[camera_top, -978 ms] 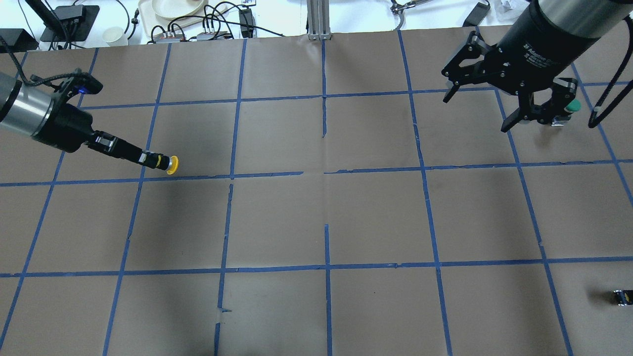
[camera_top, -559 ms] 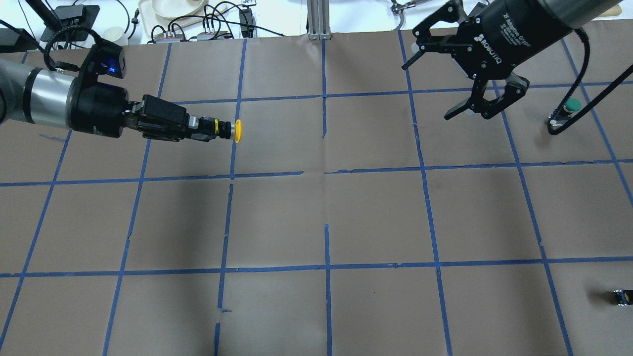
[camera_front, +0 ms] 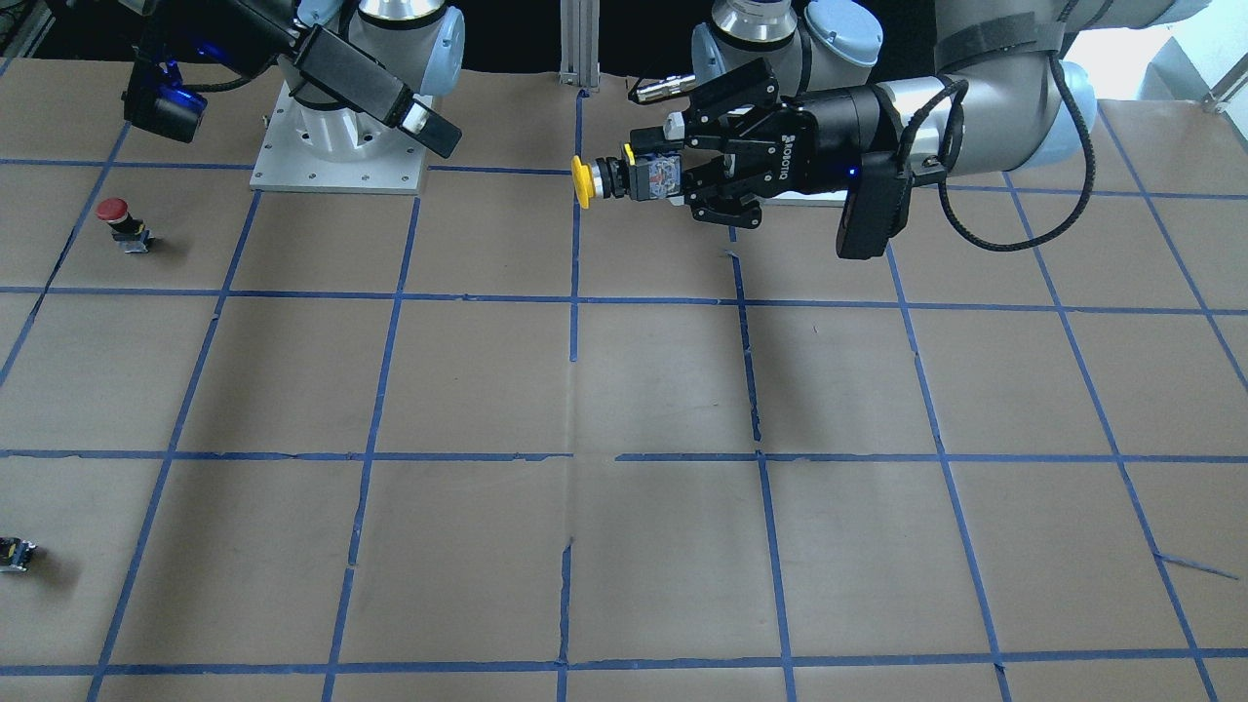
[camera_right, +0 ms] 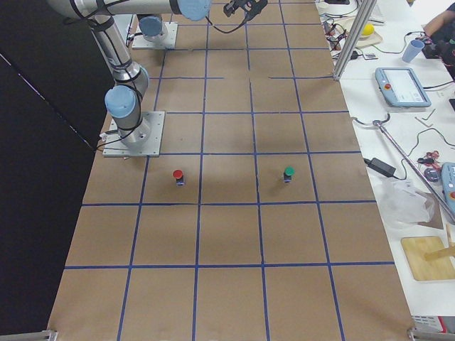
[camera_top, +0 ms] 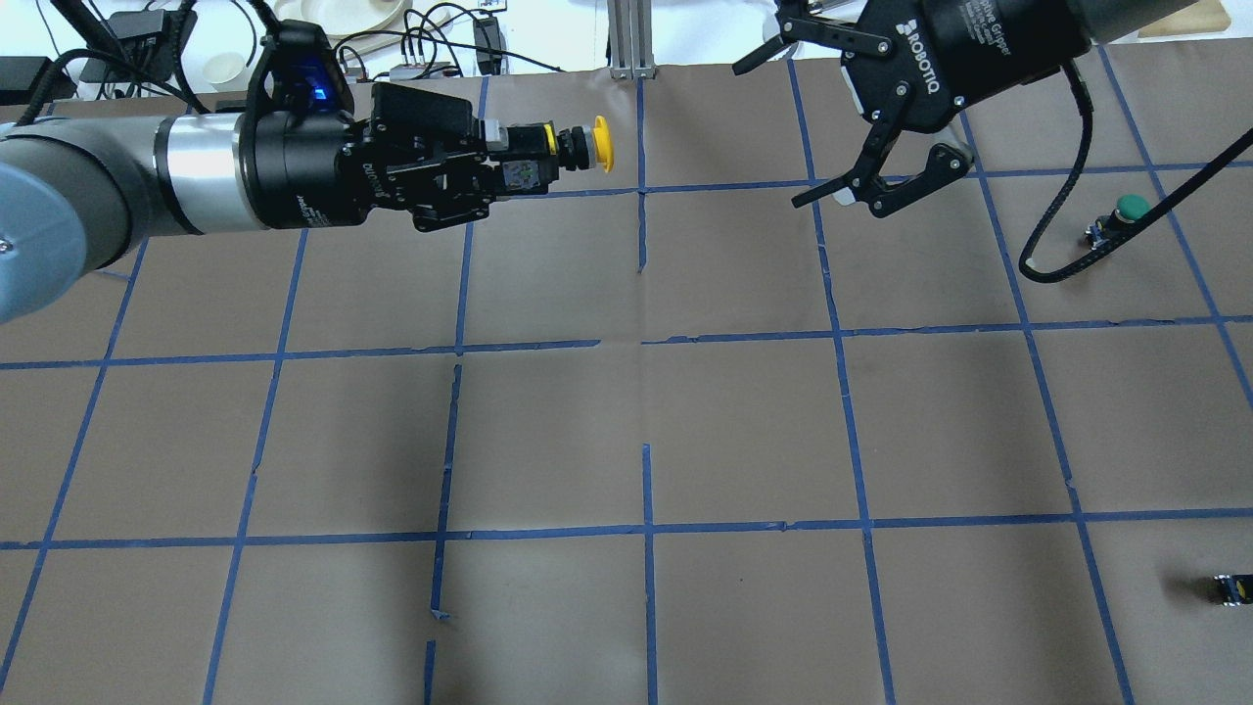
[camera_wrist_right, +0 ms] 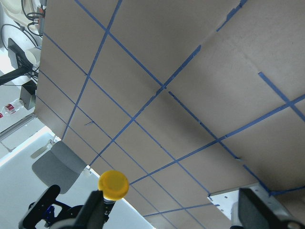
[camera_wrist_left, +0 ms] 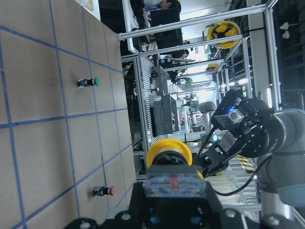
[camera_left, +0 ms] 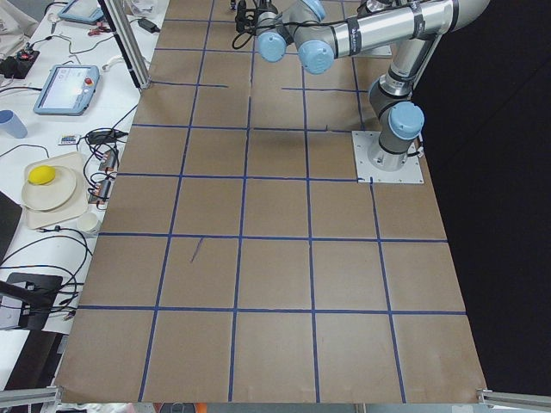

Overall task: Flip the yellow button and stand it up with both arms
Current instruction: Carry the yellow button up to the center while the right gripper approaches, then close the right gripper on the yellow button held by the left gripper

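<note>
Handover risk: left end effector (camera_top: 519, 162) grips the yellow button (camera_top: 587, 145) aloft; the released right end effector (camera_top: 766, 137), misaligned, could knock it down.

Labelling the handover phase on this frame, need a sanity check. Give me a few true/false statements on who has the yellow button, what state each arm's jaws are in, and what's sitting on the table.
1. The left gripper is shut on the body of the yellow button, with the cap sticking out past the jaws. True.
2. The right gripper has its jaws closed on the yellow cap. False: its jaws are spread open and empty.
3. The yellow button stands cap-up on the table. False: it is held above the table with its axis roughly horizontal and its cap pointing towards the right gripper.
4. A green-capped button stands on the table on the robot's right side. True.
</note>
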{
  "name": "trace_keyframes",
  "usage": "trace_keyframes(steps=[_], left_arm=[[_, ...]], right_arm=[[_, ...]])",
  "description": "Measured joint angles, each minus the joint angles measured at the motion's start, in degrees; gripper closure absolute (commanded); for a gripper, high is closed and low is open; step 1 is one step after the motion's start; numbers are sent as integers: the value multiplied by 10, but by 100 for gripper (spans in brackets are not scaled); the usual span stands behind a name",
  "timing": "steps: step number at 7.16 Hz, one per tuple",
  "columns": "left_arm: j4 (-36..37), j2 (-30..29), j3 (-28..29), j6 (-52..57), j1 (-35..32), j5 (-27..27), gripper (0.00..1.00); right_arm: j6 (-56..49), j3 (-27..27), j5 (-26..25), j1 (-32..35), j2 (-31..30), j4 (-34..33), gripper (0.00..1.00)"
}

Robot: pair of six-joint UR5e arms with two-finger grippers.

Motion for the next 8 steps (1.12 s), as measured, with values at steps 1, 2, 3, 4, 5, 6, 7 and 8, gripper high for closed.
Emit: trace_keyframes(steps=[1, 2, 3, 4, 5, 6, 7, 8], left_arm=[[1, 0, 0, -6, -12, -18, 93], [1, 0, -1, -8, -18, -31, 92], [3, 0, 0, -10, -20, -37, 92], [5, -1, 0, -12, -21, -39, 92], [6, -2, 0, -12, -21, -39, 92], [9, -2, 1, -13, -21, -39, 92], [14, -4, 1, -13, -22, -39, 92], [16, -4, 1, -14, -22, -40, 92]], right_arm=[[11, 1, 30, 3, 1, -1, 0], [15, 2, 62, 5, 3, -1, 0], [16, 7, 82, 7, 5, -1, 0], [16, 16, 99, 8, 9, -2, 1], [18, 23, 123, 8, 14, -5, 1], [21, 26, 141, 9, 23, -10, 1], [22, 27, 152, 12, 32, -17, 1], [23, 27, 158, 21, 41, -26, 1]])
